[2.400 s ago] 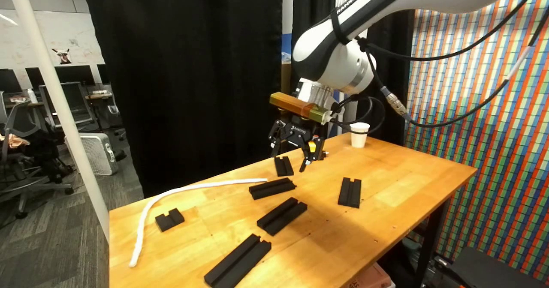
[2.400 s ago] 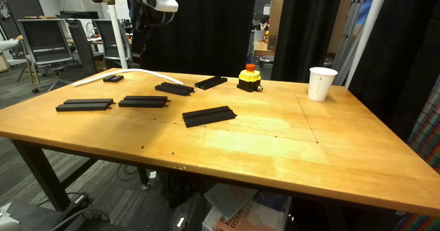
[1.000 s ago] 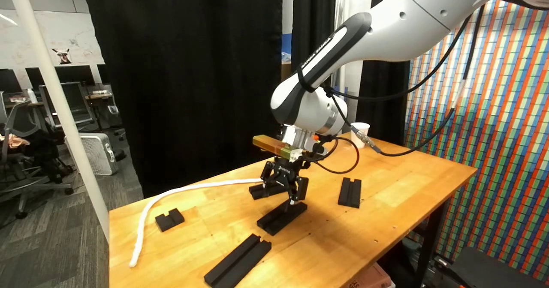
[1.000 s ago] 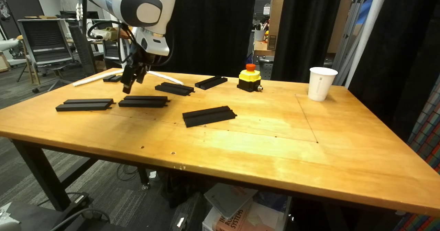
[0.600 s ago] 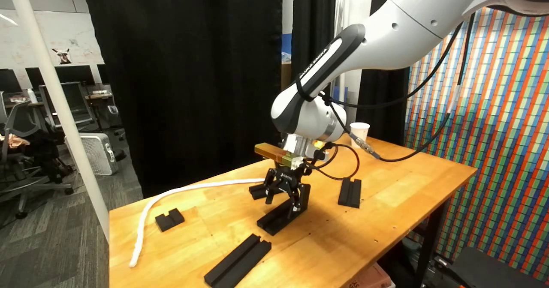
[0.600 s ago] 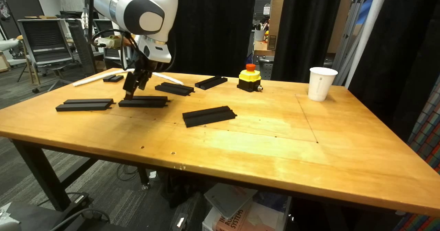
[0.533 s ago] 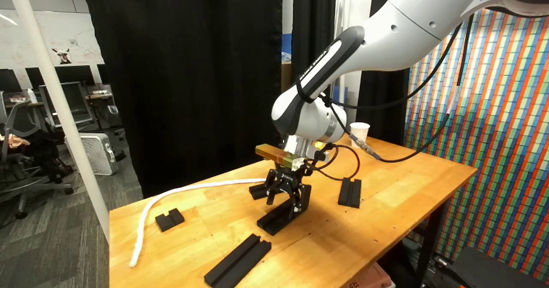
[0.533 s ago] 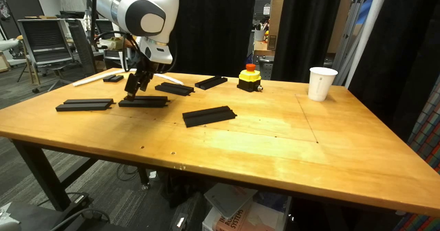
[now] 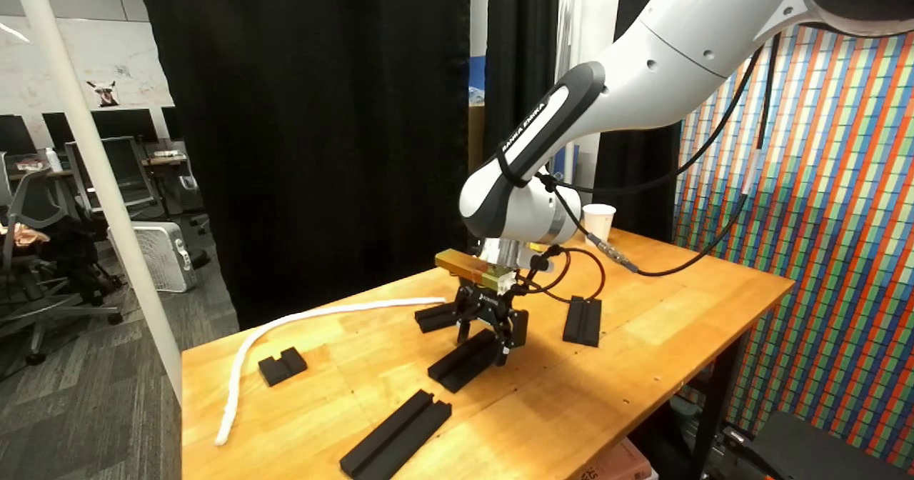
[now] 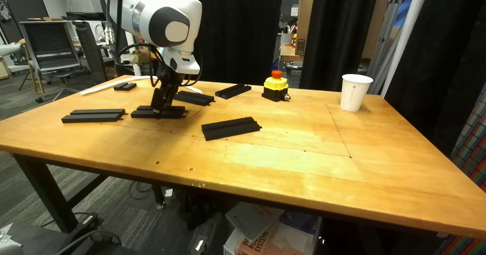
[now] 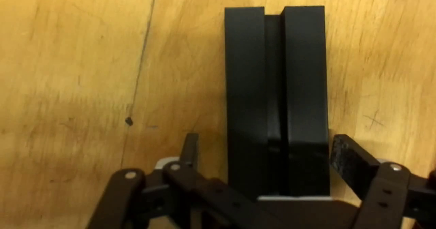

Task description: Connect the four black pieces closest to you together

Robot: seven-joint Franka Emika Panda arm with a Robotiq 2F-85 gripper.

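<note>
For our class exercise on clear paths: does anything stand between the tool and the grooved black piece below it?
Nothing visible does. In the wrist view, the open tool straddles the black piece; one finger stands apart from it; whether the other finger touches is unclear.

On the wooden table [image 10: 379, 186], a white curved strip [image 9: 314, 313] and a white cup [image 10: 355, 93] are seen in both exterior views, well apart; the cup is stood upright. Between them, in an exterior view, a yellow-and-black box [image 10: 276, 83] is topped by a red button [image 10: 276, 74]. The table is flanked by black curtains [image 9: 314, 123] and by a multicoloured gridded surface [image 9: 821, 251]. On the floor [image 9: 86, 408], a white fan [image 9: 163, 255] is partly hidden by a pale pole [image 9: 96, 158]. Beneath the table, a book [image 10: 260, 243] is printed with "SYSTEMS". In the wrist view, the table is marked by a thin dark line [image 11: 145, 45] and a small dark spot [image 11: 128, 121].
</note>
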